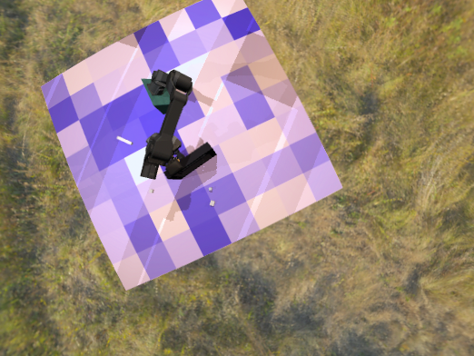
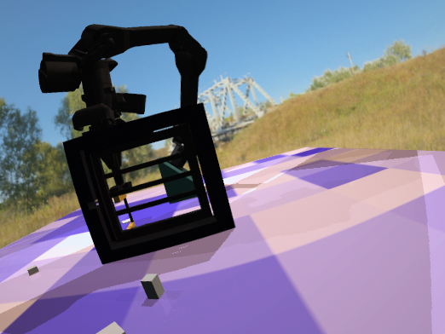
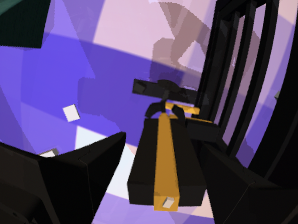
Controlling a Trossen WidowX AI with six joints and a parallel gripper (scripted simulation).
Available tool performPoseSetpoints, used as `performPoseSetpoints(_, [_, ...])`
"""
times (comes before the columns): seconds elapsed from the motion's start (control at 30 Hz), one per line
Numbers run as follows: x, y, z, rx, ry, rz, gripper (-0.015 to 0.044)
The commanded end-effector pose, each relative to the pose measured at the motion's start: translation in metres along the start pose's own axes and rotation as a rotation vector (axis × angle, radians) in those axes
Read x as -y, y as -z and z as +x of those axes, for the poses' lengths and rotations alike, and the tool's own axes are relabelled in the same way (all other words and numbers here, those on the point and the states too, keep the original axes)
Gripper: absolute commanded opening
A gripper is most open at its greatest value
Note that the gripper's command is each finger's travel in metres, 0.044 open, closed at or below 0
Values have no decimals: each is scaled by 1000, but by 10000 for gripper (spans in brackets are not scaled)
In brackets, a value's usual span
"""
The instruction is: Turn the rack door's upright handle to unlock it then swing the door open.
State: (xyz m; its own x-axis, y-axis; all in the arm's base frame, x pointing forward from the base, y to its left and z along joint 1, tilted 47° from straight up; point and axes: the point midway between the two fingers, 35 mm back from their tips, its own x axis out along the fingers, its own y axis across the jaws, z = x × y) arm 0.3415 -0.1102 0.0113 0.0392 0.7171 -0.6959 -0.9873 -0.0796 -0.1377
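The rack's black frame (image 1: 194,164) (image 2: 220,183) (image 3: 280,125) stands upright on the table. Its barred door (image 2: 164,222) (image 3: 212,75) appears to lie in or close to the frame's opening; its exact angle is hard to tell. The upright handle, black with orange parts (image 2: 120,197) (image 3: 166,160), is on the side of the door toward the arm. Whether it is turned is unclear. My gripper (image 2: 115,164) (image 3: 164,144) is open, pointing down over the handle, with one finger on each side of it in the wrist view. No grip shows. In the top view the arm hides the fingertips.
A dark green angular object (image 1: 156,102) (image 2: 179,187) (image 3: 22,25) stands by the arm's base. A white bar (image 1: 123,140) lies beyond the handle. Small pale blocks (image 1: 212,203) (image 2: 153,286) lie on the frame's other side, and another (image 1: 152,191) (image 2: 32,270) lies near the gripper's side.
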Motion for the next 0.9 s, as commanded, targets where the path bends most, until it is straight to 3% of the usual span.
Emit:
performPoseSetpoints(0.0, [0, 0, -1, 0, 5, -143, 282])
performPoseSetpoints(0.23, [0, 0, -1, 0, 5, -143, 282])
performPoseSetpoints(0.87, [0, 0, -1, 0, 5, -143, 156])
